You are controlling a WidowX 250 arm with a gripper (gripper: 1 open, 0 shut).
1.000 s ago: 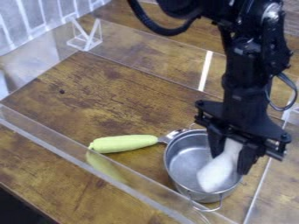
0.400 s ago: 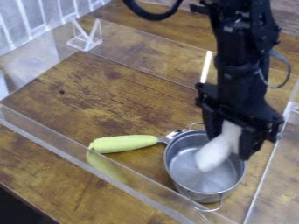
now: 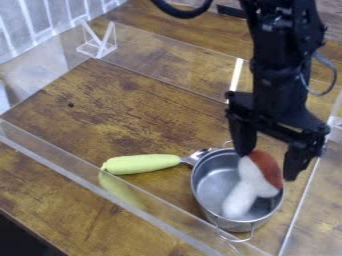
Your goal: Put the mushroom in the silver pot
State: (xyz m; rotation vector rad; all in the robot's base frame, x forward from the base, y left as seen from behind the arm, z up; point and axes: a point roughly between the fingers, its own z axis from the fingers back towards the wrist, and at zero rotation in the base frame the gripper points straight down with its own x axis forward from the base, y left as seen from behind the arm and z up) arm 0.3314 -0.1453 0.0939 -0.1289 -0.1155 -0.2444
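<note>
While the gripper [image 3: 281, 155] hangs over the silver pot [image 3: 233, 190] with jaws spread and nothing between them, the mushroom [image 3: 254, 180] lies inside the pot, white stem down, reddish cap leaning against the far wall. Step in hand: release, apparently done; next move, judged, calls only for lifting clear without catching the cap. Wooden table [image 3: 120, 110]; clear plastic barrier [image 3: 80, 165] along its edge; yellow-green vegetable [image 3: 140, 163] just beside the pot.

Small round shiny steel pot [image 3: 231, 193] at the near right of the brown wooden counter [image 3: 120, 110], white-stemmed, reddish-brown-capped toy mushroom [image 3: 254, 180] inside it leaning on the right wall, long yellow-green vegetable [image 3: 140, 163] just left of the pot, black claw [image 3: 275, 150] above the pot.
</note>
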